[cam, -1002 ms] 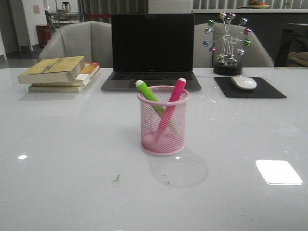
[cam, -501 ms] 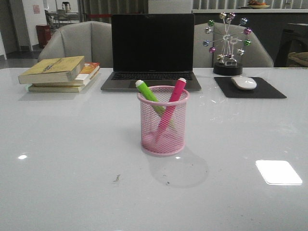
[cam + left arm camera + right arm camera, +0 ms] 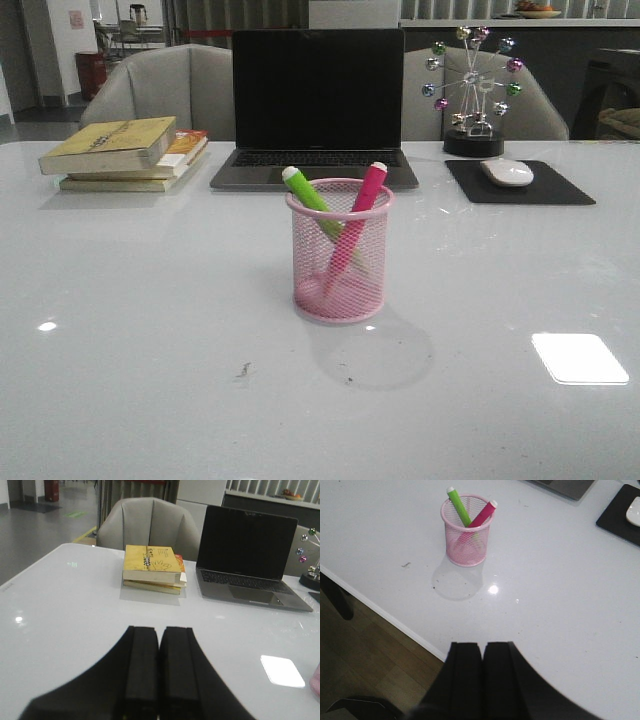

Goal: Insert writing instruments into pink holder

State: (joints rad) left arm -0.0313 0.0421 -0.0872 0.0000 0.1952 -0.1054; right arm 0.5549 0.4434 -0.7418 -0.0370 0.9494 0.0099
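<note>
The pink holder [image 3: 338, 255] stands upright mid-table in front of the laptop. Inside it lean the lime green marker [image 3: 305, 192] and the magenta marker [image 3: 366, 190], crossed, pale caps up above the rim. The right wrist view shows the same holder [image 3: 466, 532] with the green marker [image 3: 458, 505] and magenta marker [image 3: 483, 514] in it, well away from my right gripper [image 3: 482, 647], which is shut and empty near the table's front edge. My left gripper [image 3: 159, 631] is shut on nothing above bare table; a sliver of the holder [image 3: 316, 681] shows at that view's edge. Neither gripper appears in the front view.
A black laptop [image 3: 317, 100] sits behind the holder. A stack of books [image 3: 125, 152] lies back left. Back right are a black mouse pad [image 3: 517, 183] with a white mouse [image 3: 507, 171] and a ball ornament [image 3: 472, 92]. Chairs stand beyond the table.
</note>
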